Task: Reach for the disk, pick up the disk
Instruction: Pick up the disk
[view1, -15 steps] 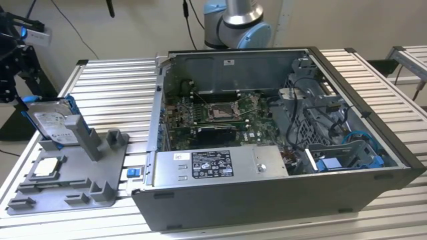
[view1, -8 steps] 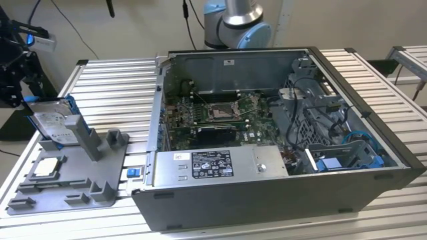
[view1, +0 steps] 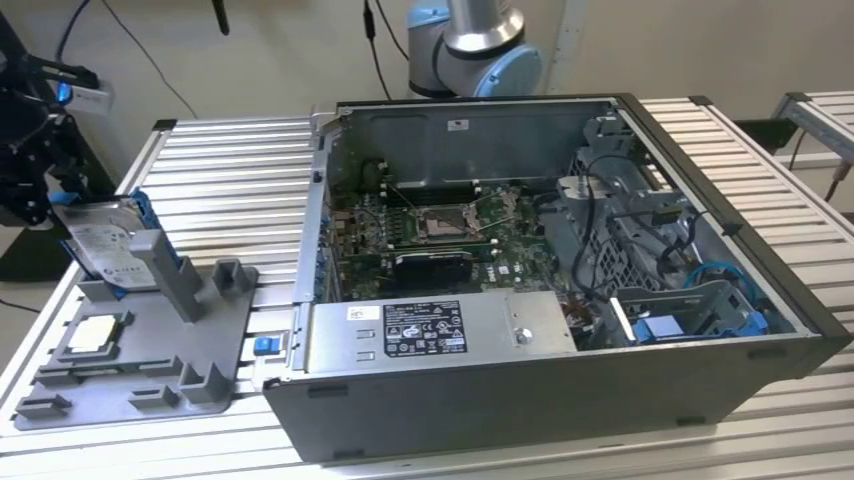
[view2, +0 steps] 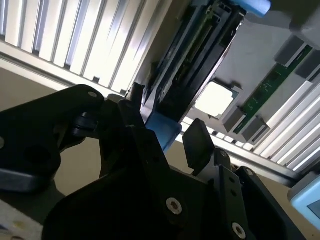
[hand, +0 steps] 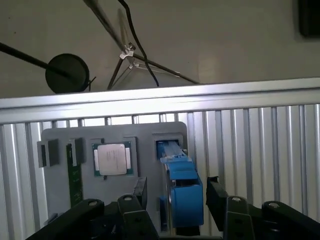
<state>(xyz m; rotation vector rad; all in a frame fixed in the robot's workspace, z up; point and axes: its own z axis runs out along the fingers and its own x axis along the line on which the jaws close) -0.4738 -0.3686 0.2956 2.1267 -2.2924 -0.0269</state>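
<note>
The disk stands on edge, tilted, in a slot at the far corner of the grey holder tray, on the exterior view's left. Its white label and blue frame show there. My gripper is right beside it at the table's edge. In the first wrist view the gripper is open, its two black fingers on either side of the disk's blue frame with small gaps. The second wrist view shows the same straddle: gripper around the disk's blue end.
A small square silver chip and a green memory stick lie in the same tray. An open computer case stands on the slatted aluminium table to the exterior view's right of the tray. Cables and a round base lie on the floor.
</note>
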